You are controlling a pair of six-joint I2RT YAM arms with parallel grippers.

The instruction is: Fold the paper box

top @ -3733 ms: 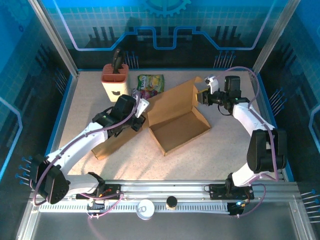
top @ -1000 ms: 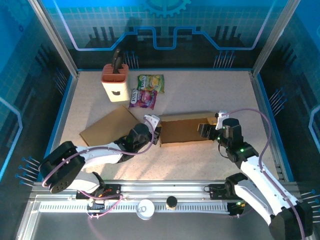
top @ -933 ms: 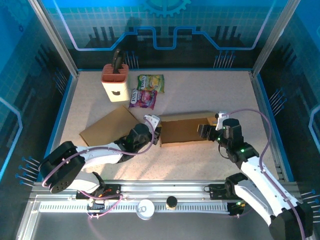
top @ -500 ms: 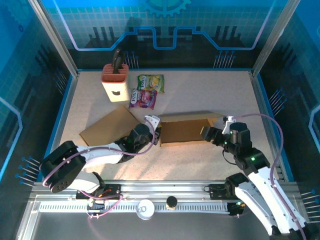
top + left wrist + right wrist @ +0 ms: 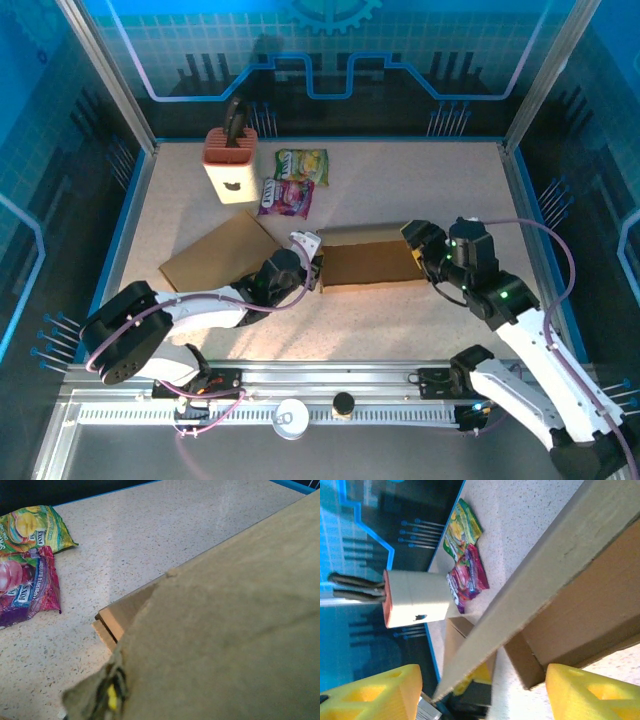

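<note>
Judging by how things lie, the folding looks well along but not finished. The paper box (image 5: 365, 265) sits on the table (image 5: 450, 180) just ahead of the two arms, between their pincers, and is already a shallow tray with its walls standing. Its lid (image 5: 560, 550) is tipped down over the tray but not shut. The right wrist camera shows a gap under the lid's edge, with the tray's brown inside below. What seems left is to press the lid fully down and tuck it closed.

The left pincer (image 5: 308, 262) is at the box's left end with its jaws together. Whether a thin flap is pinched between them cannot be told, since cardboard crowds that wrist camera. The right pincer (image 5: 418, 246) is at the box's right end with its jaws apart, and the lid's edge runs between its yellow fingers (image 5: 380, 690) unclamped.

As far as the gap shows, the box holds nothing. Just left of it a flat cardboard sheet (image 5: 210, 255) lies partly under the left arm. Farther back, a purple snack bag (image 5: 285, 197) and a green-yellow snack bag (image 5: 302, 165) lie touching each other. Farthest back, on the left, a knife block (image 5: 230, 170) stands upright with dark handles (image 5: 236, 115) sticking out of its top.
</note>
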